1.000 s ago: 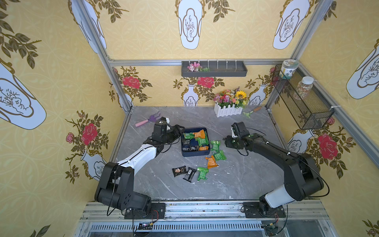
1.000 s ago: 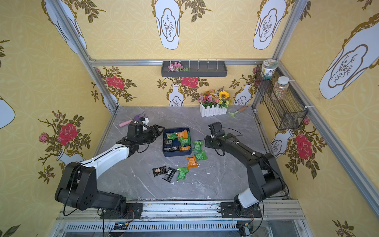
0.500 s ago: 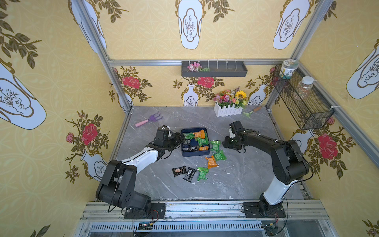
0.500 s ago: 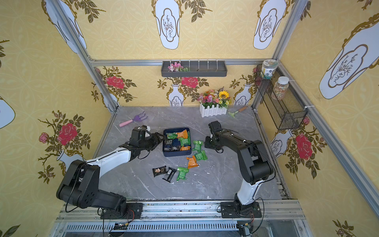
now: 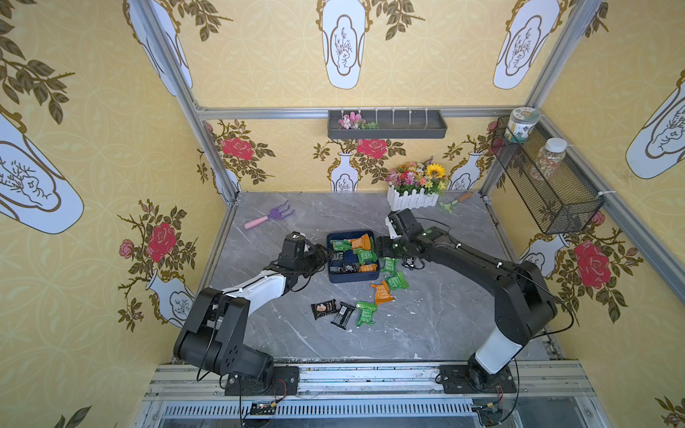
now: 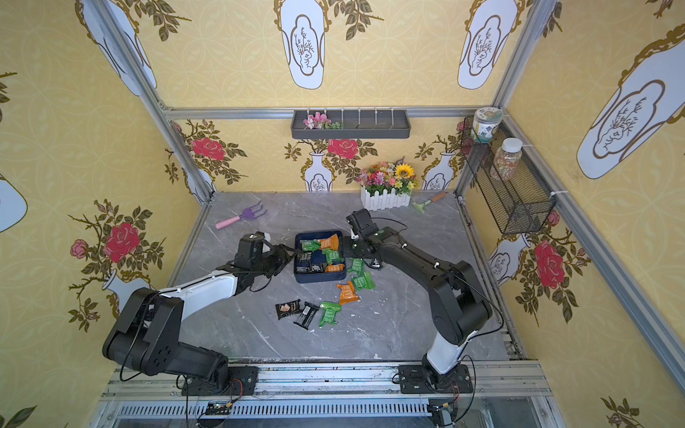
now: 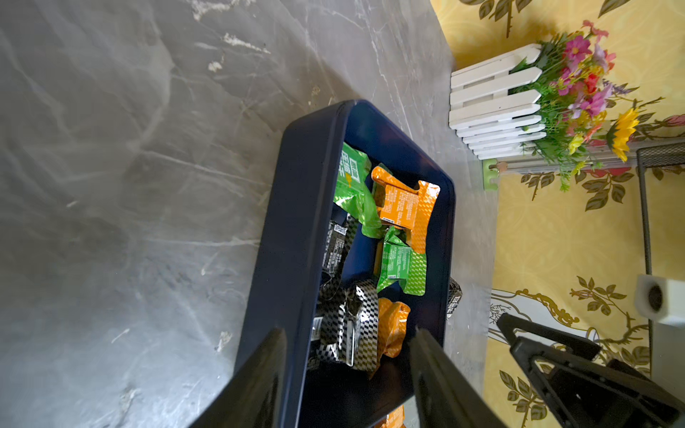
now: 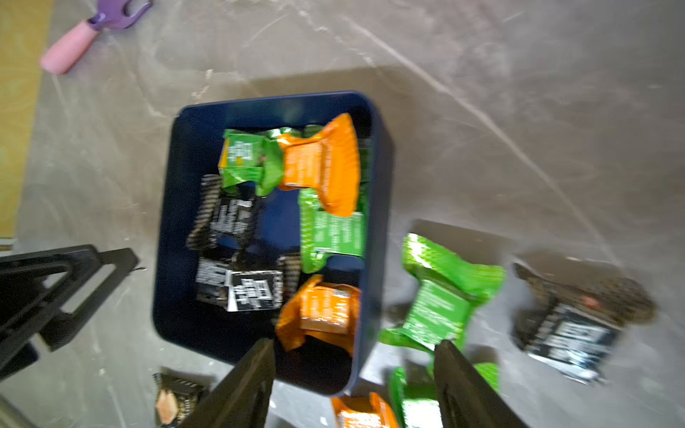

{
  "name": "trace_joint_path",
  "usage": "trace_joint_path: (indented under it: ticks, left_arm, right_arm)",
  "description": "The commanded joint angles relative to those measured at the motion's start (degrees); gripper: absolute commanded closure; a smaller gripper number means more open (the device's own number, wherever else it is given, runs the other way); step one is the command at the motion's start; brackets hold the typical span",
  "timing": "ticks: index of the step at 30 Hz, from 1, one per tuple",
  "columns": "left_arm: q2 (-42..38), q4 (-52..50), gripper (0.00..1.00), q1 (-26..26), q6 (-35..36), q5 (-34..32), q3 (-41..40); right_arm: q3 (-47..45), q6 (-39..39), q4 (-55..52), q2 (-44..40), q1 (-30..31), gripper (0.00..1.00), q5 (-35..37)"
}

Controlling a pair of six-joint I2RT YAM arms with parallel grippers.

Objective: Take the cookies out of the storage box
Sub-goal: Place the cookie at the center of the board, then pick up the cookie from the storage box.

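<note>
storage box [image 7: 289,241] edge just beyond left gripper [image 7: 348,333]

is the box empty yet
No, green, orange and black cookies lie inside the box in the left wrist view.

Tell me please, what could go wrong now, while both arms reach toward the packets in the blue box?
1. On the left gripper, the fingers are right by the wall of the storage box; closing could pinch the box instead of the cookies.
2. The right gripper is open at the opposite wall, so the two arms could collide over this small box.
</note>
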Motion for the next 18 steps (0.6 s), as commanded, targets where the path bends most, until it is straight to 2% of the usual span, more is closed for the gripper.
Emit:
trace_joint_path:
  ticks: [1, 5, 12, 18]
  left_arm:
    - [-1.85, 5.19, 0.42, 0.27, -2.51, -3.13, -1.82]
    - [-4.20, 5.33, 0.42, 0.63, -4.00, -6.18, -3.94]
    - [-1.77, 6.40, 0.44, 0.59, -3.82, -1.96, -4.43]
    - [-0.54, 8.85, 0.48, 0.64, -4.62, -0.63, -5.41]
  right_arm:
    - [3.73, 5.02, 5.15, 4.50, 2.43, 0.29, -4.58]
    - [8.89, 7.11, 7.04, 11.84, 3.61, 0.32, -8.63]
    - [11.96, 14.81, 13.06, 20.47, 4.32, 0.38, -13.63]
    - [13.55, 16.69, 14.74, 24.51, 4.79, 0.44, -14.48]
